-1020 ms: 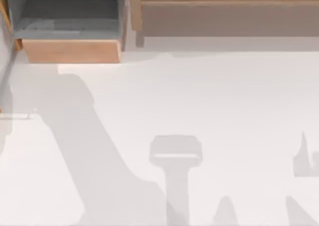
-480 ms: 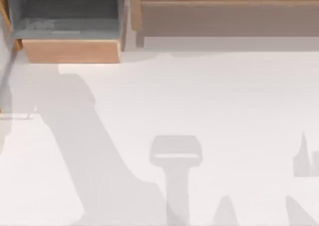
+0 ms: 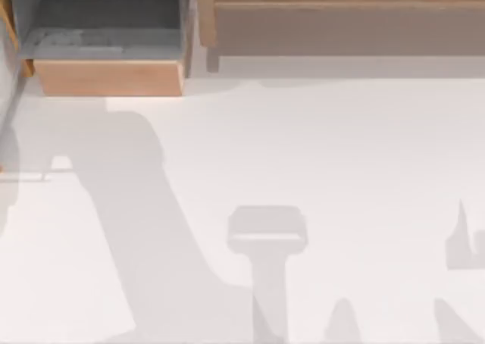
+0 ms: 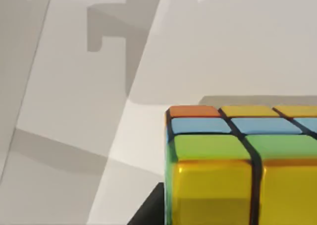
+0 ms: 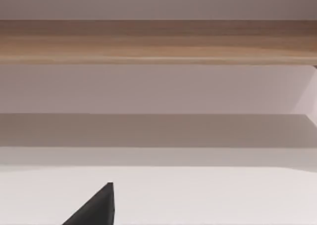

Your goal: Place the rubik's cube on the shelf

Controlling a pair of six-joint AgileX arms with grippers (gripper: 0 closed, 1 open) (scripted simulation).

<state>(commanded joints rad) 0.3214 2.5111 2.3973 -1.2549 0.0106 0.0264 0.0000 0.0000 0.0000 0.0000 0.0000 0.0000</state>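
The rubik's cube (image 4: 233, 170) sits close under the left arm's wrist camera, above the white bench (image 3: 318, 162), which lies well below it. A row of orange and yellow tiles is farthest from the camera, then blue, then green, with yellow tiles on the near face, all split by dark grid lines. Its faces sit square to the camera, and being a cube it has no long axis to speak of.

From above, the shelf (image 3: 341, 26) runs along the back of the bench towards the right, its wooden ledge over a flat grey-brown front panel, with a side post at its left end. Just left of it stands a smaller wooden box (image 3: 110, 77) with a grey inside.

A dark tip of the left tool (image 4: 148, 210) shows beside the cube; whether it is clamped on the cube I cannot tell. A dark fingertip of the right tool (image 5: 96, 207) pokes in, facing the shelf's front; its spread I cannot tell either.
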